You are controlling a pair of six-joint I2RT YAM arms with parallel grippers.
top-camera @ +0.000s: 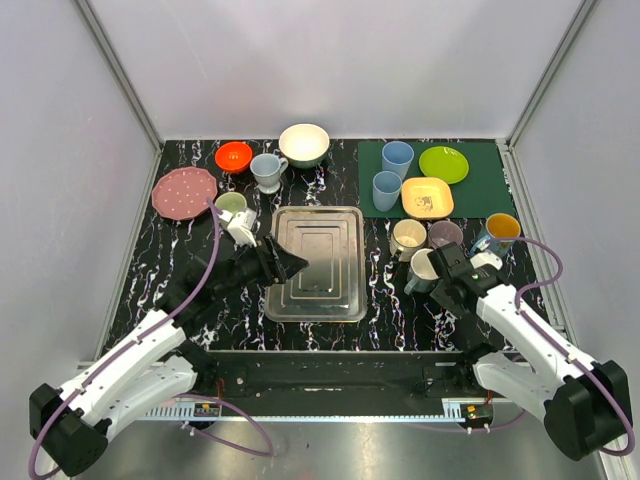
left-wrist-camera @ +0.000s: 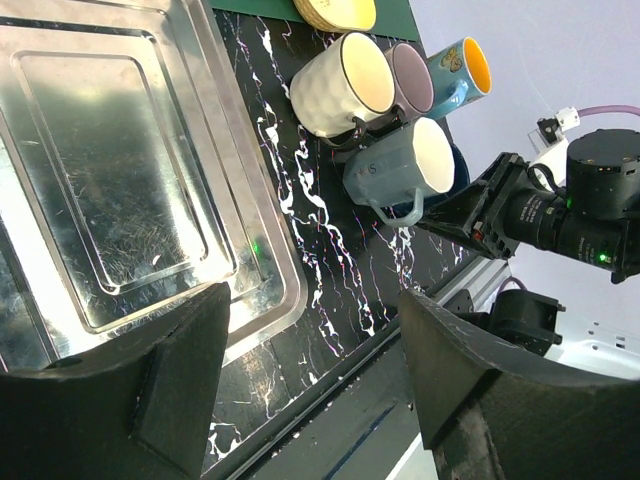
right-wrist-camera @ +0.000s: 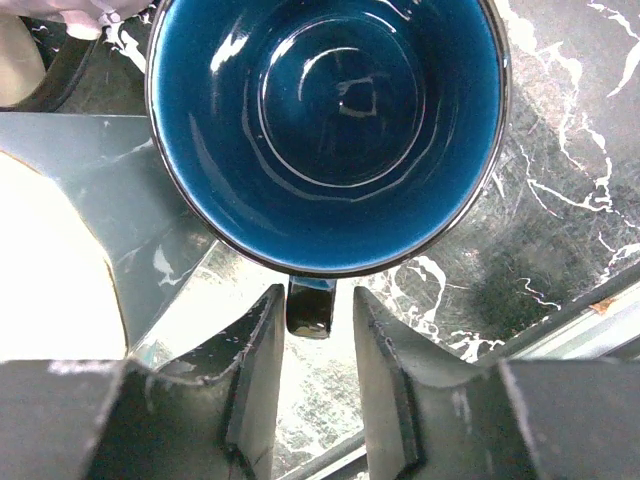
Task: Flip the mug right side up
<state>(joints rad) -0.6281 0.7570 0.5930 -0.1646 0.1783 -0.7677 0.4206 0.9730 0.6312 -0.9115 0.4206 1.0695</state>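
Observation:
The mug (right-wrist-camera: 330, 120) is dark with a glossy blue inside. It stands upright on the marble table, mouth up, seen straight from above in the right wrist view. Its handle (right-wrist-camera: 310, 305) points toward my right gripper (right-wrist-camera: 315, 325) and sits between the fingers. The left finger is almost against the handle and the right finger stands a little off it, so the jaws are open. In the top view the right gripper (top-camera: 455, 272) hides the mug. Only the mug's dark edge (left-wrist-camera: 458, 172) shows in the left wrist view. My left gripper (top-camera: 290, 265) is open and empty over the steel tray's left part.
A grey mug (top-camera: 422, 270) stands tight against the blue mug's left side. Cream (top-camera: 407, 238), mauve (top-camera: 445, 234) and yellow-lined (top-camera: 498, 230) mugs stand just behind. The steel tray (top-camera: 318, 262) lies mid-table. A green mat (top-camera: 490, 185) with cups and plates lies at the back right.

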